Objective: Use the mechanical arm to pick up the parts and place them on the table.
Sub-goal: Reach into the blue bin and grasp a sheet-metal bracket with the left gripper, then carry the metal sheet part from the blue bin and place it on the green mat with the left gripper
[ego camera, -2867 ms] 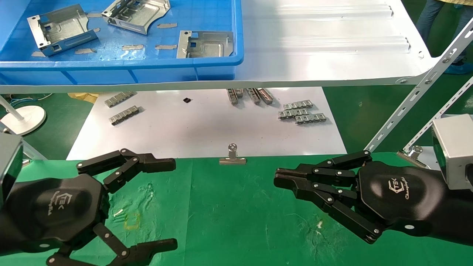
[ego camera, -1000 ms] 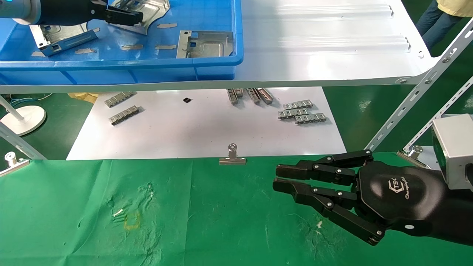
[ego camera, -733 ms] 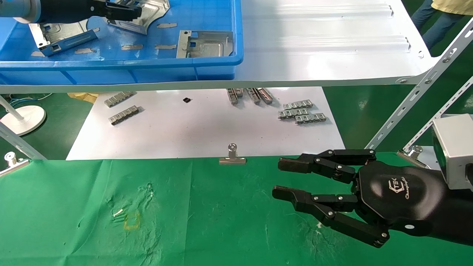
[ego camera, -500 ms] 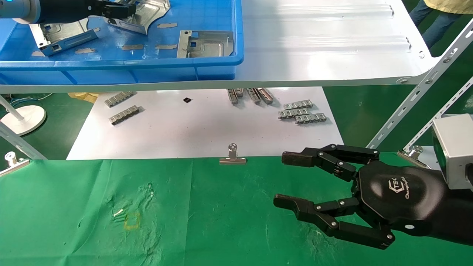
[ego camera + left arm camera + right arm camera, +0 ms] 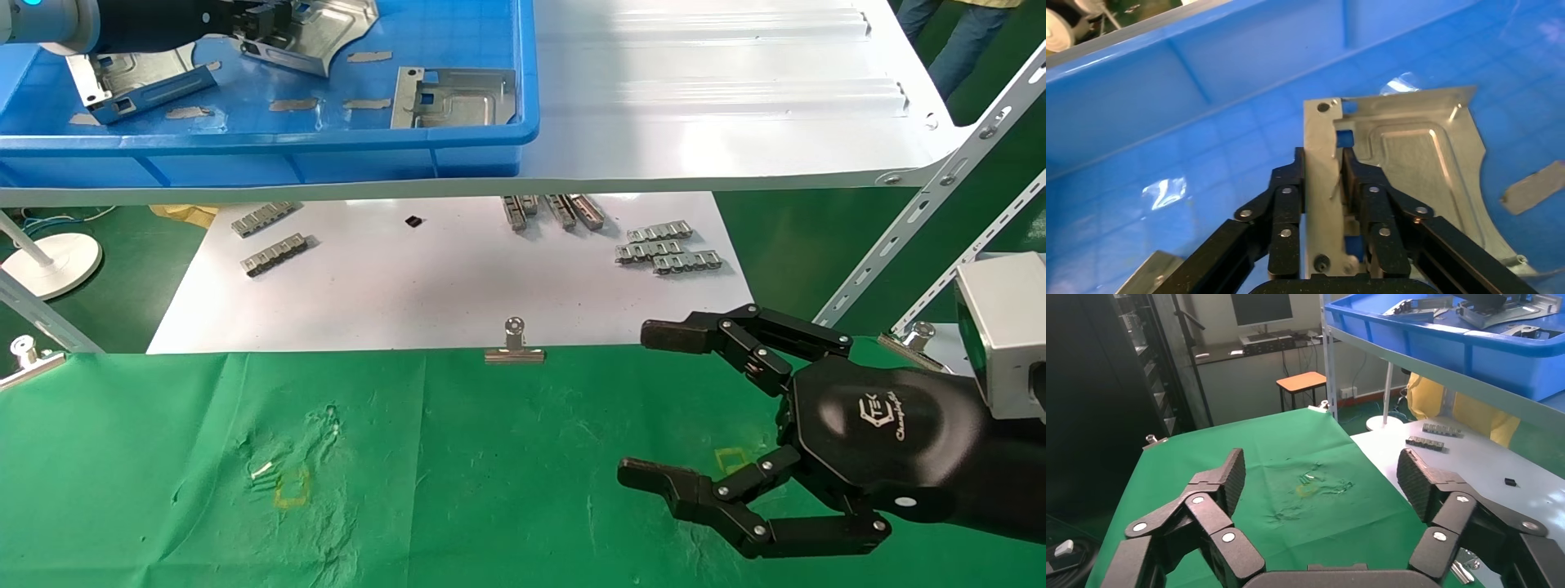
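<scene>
**Q:** Start on your left. What is your left hand doing?

**A:** My left black two-fingered hand (image 5: 260,18) is up at ten o'clock from my head, inside the blue plastic bin (image 5: 482,139) on the glossy white shelf board (image 5: 719,122). Its fingers (image 5: 1288,202) are clamped on the upright folded flange of one silver stamped sheet-metal bracket (image 5: 1407,165). In the wrist view the flange runs straight out along my finger line, and the ribbed plate spreads away to one side of the grip.

**Q:** So which way does that bracket have to travel?

**A:** Back toward me, toward six o'clock, and down onto the wrinkled bright green cloth table (image 5: 458,474). The bin wall and the shelf edge lie between, so I judge it must lift clear first.

**Q:** Where are the other brackets?

**A:** Two more lie in the same bin: one at the far-left end (image 5: 135,77), one flat near the right wall (image 5: 458,98). Both are far nearer my left hand than my right.

**Q:** And your right hand?

**A:** My right black two-fingered hand (image 5: 662,408) hovers low over the green cloth at four o'clock, fingers spread wide and holding nothing, pointing toward nine o'clock. It is well apart from the bin, so the left one is better placed for this carry.
</scene>
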